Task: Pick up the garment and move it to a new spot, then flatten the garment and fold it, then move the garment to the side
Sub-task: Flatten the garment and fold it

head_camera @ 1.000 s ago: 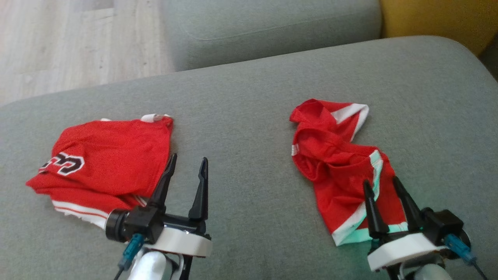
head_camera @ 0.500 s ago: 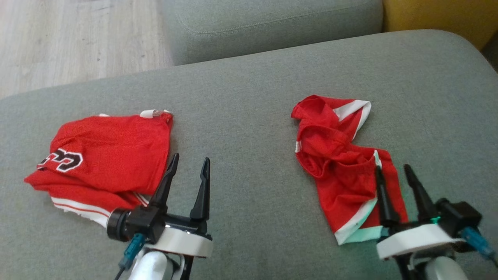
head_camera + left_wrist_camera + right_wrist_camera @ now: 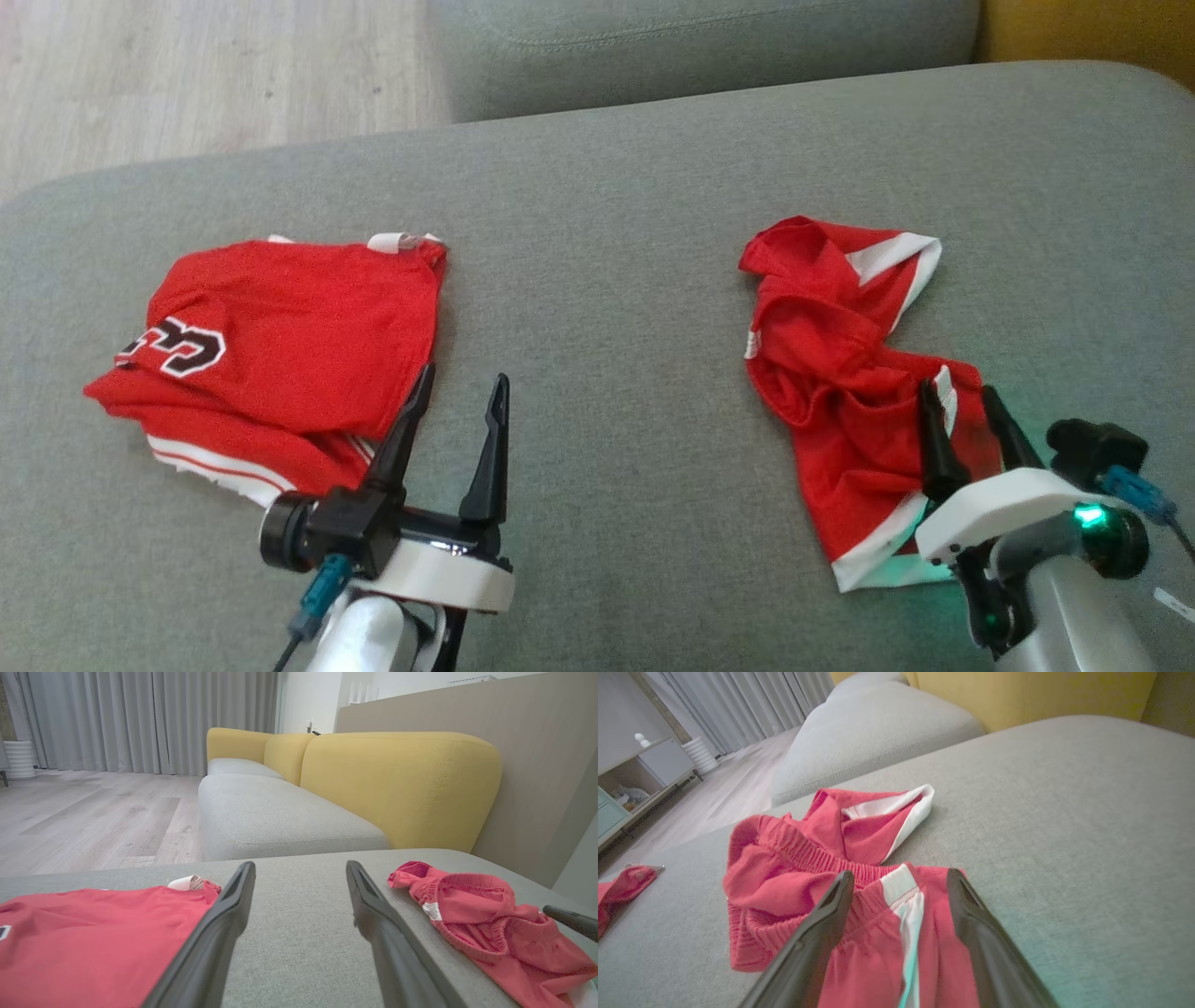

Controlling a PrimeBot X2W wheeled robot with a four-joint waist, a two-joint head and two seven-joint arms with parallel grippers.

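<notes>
Crumpled red shorts (image 3: pixel 840 373) lie at 3 o'clock on the grey cushion (image 3: pixel 607 280). The right pincer (image 3: pixel 956 386) gapes wide and empty over their 5 o'clock end, straddling the white stripe. The left pincer (image 3: pixel 466 373), equally wide and empty, sits at the folded jersey's (image 3: pixel 289 327) 4 o'clock corner.

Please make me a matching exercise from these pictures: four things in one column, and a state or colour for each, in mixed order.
1 red jersey
2 red shorts
3 left gripper
4 sofa backrest

a crumpled, elastic waistband showing
b yellow
c folded, black-and-white print showing
d open, empty

Pairs: 1-c; 2-a; 3-d; 4-b
</notes>
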